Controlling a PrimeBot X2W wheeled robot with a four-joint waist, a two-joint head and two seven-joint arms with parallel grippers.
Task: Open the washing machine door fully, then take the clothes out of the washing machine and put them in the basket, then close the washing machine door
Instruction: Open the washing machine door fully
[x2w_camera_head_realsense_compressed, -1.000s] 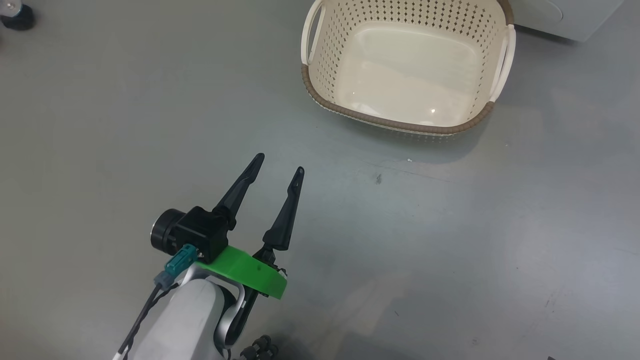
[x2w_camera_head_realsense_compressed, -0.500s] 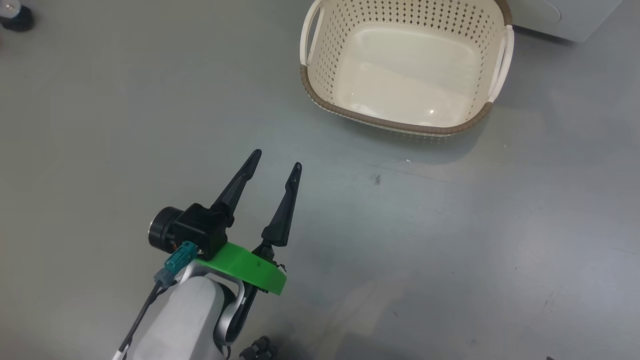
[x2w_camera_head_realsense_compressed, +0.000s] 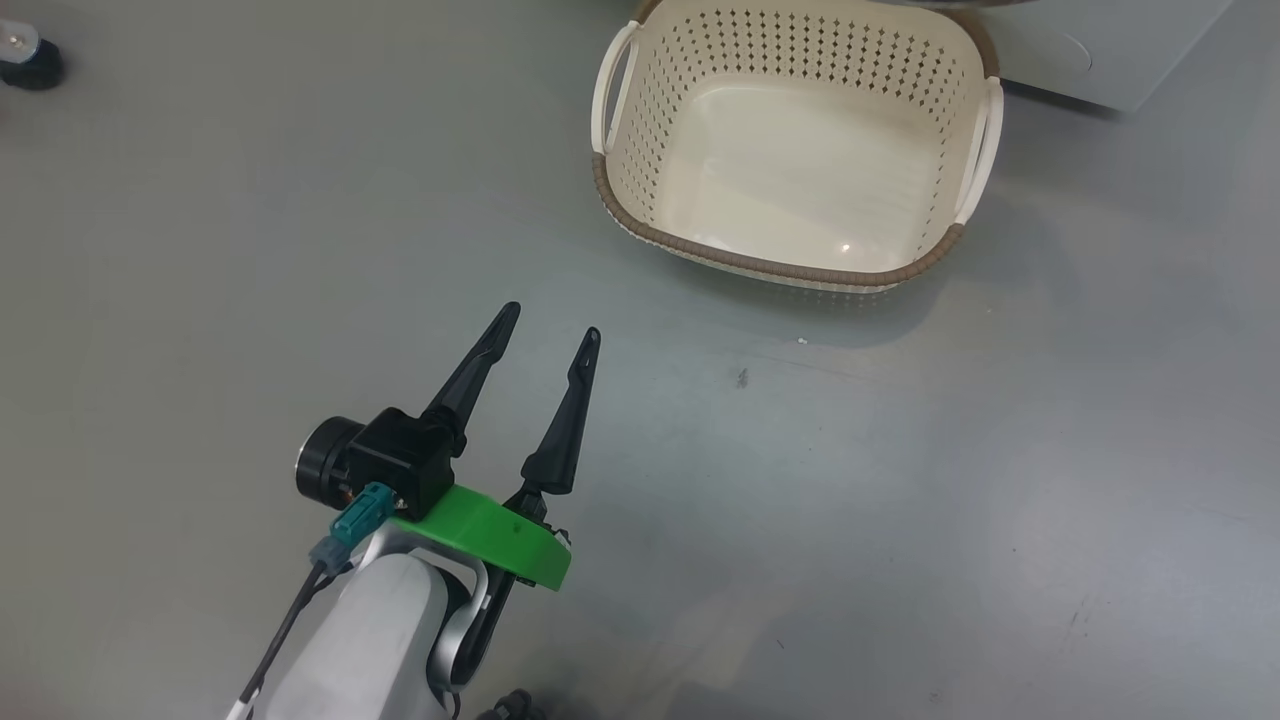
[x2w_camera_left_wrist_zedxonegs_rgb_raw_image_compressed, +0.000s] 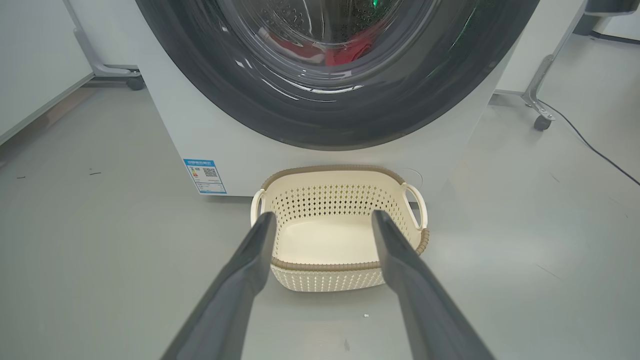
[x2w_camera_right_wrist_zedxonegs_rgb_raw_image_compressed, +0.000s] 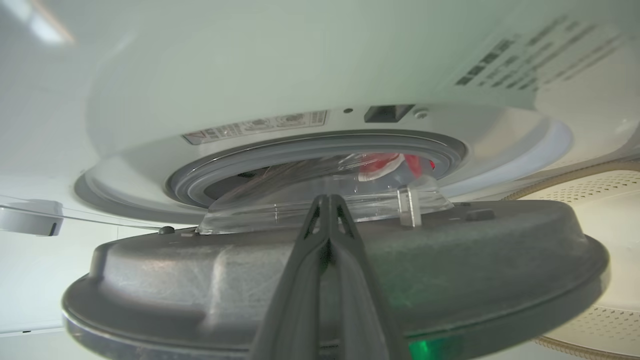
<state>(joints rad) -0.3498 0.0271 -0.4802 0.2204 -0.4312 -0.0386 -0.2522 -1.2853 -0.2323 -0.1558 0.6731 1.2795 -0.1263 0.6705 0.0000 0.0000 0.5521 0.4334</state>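
Over the floor (x2w_camera_head_realsense_compressed: 200, 250), left gripper (x2w_camera_head_realsense_compressed: 553, 320) hangs, fingers apart, facing the basket (x2w_camera_head_realsense_compressed: 760, 265); right gripper (x2w_camera_right_wrist_zedxonegs_rgb_raw_image_compressed: 328, 199), fingers pressed together, at the ajar washing machine door (x2w_camera_right_wrist_zedxonegs_rgb_raw_image_compressed: 175, 270).

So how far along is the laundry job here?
Nothing finished. In hand: the washing machine door is ajar, the shut right gripper at its inner face. Left: clothes sit inside the washing machine, the basket is empty, the left gripper hangs open; then closing the door.
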